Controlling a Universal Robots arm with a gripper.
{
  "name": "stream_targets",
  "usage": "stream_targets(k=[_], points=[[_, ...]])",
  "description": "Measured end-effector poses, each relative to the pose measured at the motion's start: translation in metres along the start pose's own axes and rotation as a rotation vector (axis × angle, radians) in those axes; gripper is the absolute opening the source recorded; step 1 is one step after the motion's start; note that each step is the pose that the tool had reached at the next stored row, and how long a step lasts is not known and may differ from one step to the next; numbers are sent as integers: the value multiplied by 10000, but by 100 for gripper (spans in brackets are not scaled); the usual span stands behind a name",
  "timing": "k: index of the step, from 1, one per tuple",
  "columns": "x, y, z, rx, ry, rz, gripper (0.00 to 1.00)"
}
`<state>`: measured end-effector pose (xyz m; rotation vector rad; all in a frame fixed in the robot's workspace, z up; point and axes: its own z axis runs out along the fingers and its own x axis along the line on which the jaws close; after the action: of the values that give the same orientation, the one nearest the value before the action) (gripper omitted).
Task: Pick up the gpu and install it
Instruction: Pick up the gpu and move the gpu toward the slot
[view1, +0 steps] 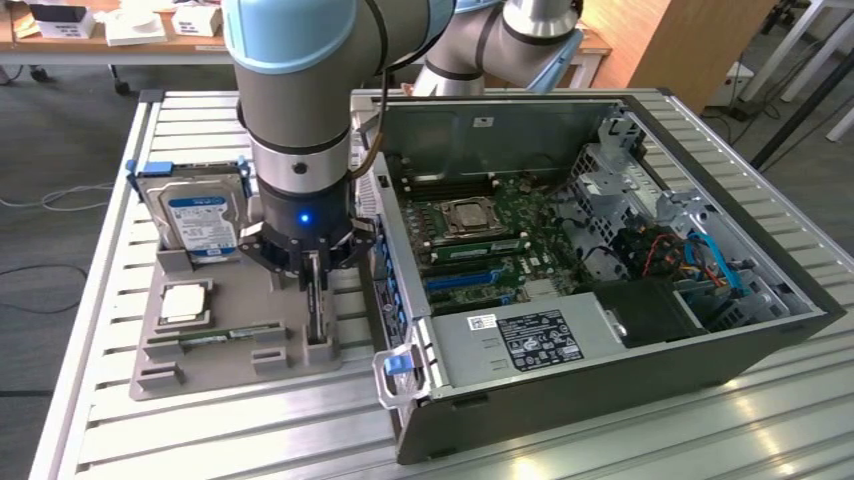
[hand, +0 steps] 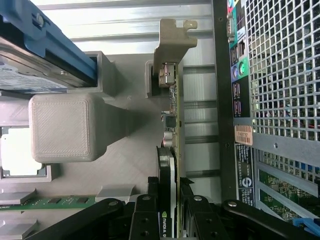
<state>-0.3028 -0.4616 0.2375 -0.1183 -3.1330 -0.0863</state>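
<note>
- We see the black gripper (view1: 314, 272) (hand: 170, 200) down over the thin, dark gpu card (view1: 316, 315) (hand: 173, 125), pinching its upper edge from both sides.
- The gpu stands on edge in a slot of the grey plastic holder tray (view1: 220, 372) on the slatted metal tabletop (view1: 200, 435). It is just to the exterior view's left of the open black computer case (view1: 601, 385).
- A silver hard drive with a blue-white label (view1: 198, 215) stands farther left and back in the tray.

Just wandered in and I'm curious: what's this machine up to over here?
A robot arm's gripper is down on the gpu, a thin card standing on edge in a gray holder tray beside an open computer case. Its fingers look closed on both sides of the card. The card sits in its slot on the tray, not lifted and not in the case yet.
</note>
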Motion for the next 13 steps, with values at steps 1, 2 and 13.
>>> stream_targets(k=[1, 2, 13], points=[[0, 1, -13, -1, -1, 0, 27], [0, 2, -30, 0, -1, 0, 27], [2, 18, -336, -1, -1, 0, 27]])
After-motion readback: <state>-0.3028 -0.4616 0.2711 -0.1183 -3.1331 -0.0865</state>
